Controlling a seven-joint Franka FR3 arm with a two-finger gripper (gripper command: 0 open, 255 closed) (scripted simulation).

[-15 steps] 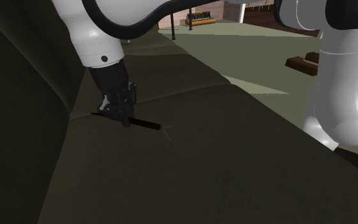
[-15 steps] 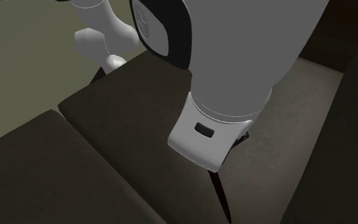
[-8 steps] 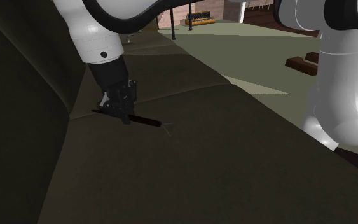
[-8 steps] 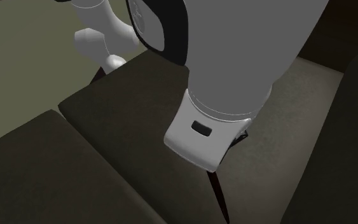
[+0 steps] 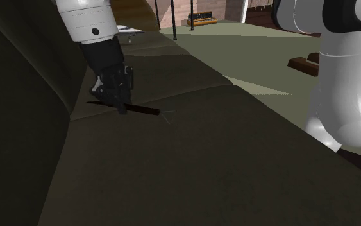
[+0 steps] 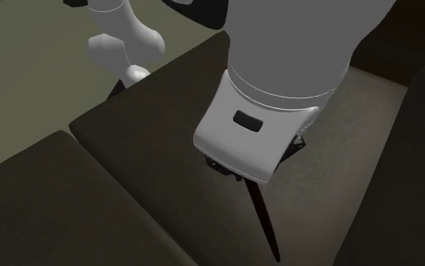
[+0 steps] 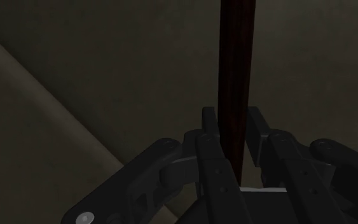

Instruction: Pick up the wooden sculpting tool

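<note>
The wrist view shows the all-black two-finger gripper [image 7: 233, 127] clamped on the slim, dark red-brown wooden sculpting tool [image 7: 236, 63], which runs straight out past the fingertips. In the second exterior view the white wrist [image 6: 271, 128] covers that grip, and the tool's long end [image 6: 265, 223] pokes out over the dark brown sofa seat cushion [image 6: 127, 128]. The shoulder view puts the tool low over that cushion, near its seam. Beyond the cushion lie an olive floor [image 5: 268, 51] and dark wooden blocks [image 5: 304, 64].

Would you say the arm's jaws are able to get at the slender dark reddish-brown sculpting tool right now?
Probably yes: the jaws already appear shut on the slender dark reddish-brown sculpting tool, with nothing between them.
</note>
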